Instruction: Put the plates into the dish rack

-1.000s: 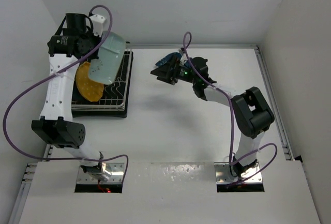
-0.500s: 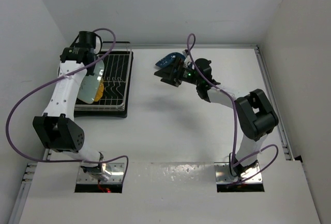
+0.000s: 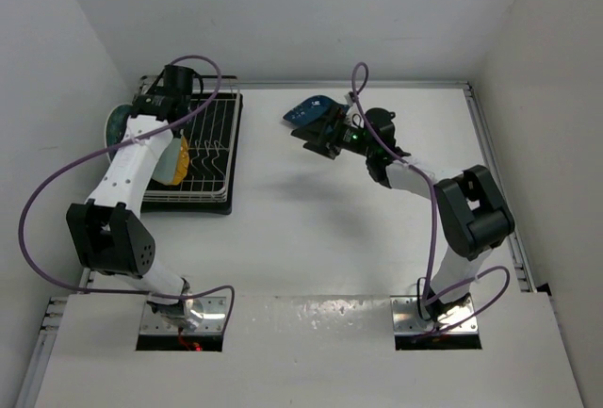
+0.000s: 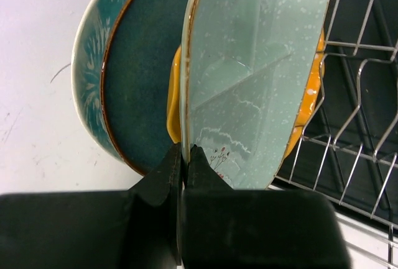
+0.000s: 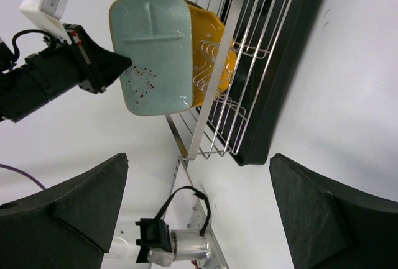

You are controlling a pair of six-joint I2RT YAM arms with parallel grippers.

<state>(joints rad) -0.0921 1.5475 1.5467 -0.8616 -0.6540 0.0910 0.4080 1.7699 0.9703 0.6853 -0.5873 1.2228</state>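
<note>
While left tool (image 4: 180, 157) pinches pale mint oblong plate (image 4: 249, 76) rim at dish rack (image 4: 360, 126), right tool (image 5: 196, 163) wide, empty.

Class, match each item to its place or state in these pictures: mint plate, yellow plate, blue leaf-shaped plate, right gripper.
1 mint plate
2 yellow plate
3 blue leaf-shaped plate
4 right gripper

A open and empty
B on the table
C in the dish rack
D held by the left gripper

Pairs: 1-D; 2-C; 3-B; 4-A
</note>
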